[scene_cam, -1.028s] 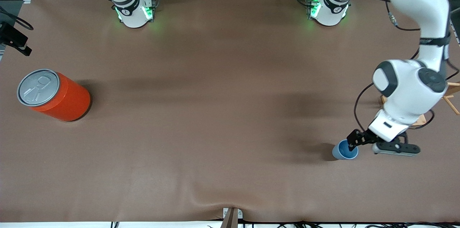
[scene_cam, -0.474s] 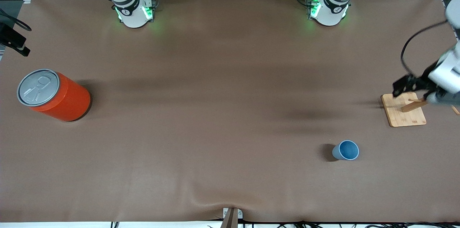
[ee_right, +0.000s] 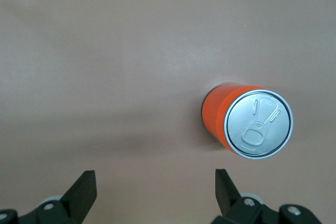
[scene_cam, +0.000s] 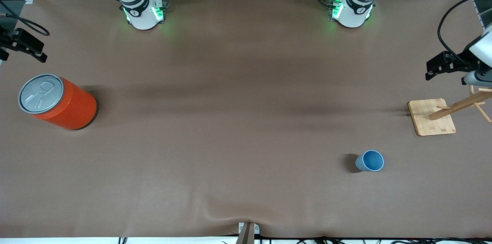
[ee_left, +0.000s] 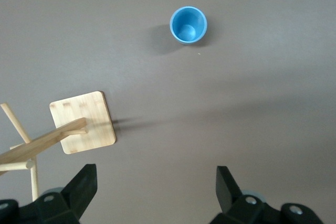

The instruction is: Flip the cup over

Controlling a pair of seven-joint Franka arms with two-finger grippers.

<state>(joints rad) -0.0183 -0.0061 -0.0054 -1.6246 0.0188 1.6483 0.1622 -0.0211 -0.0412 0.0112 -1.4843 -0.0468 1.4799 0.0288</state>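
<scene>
The small light-blue cup (scene_cam: pixel 369 160) stands upright on the brown table, its darker blue inside facing up, nearer to the front camera than the wooden rack; the left wrist view shows the cup (ee_left: pixel 188 24) from above, standing alone. My left gripper (scene_cam: pixel 446 71) hangs open and empty over the table's edge at the left arm's end, above the rack and well away from the cup; its jaws (ee_left: pixel 155 179) stand wide with only bare table between them. My right gripper (scene_cam: pixel 27 44) waits open and empty over the right arm's end, above the orange can, its own view (ee_right: pixel 155 179) showing nothing between the fingers.
A large orange can (scene_cam: pixel 57 102) with a grey pull-tab lid (ee_right: pixel 258 124) stands at the right arm's end. A wooden rack on a square base (scene_cam: pixel 431 117) with a slanted post (ee_left: pixel 42 142) stands at the left arm's end.
The left gripper has drawn away from the cup's rim, rising and moving out to the table edge above the wooden rack. The cup stays upright where it was. The right gripper shifted slightly.
</scene>
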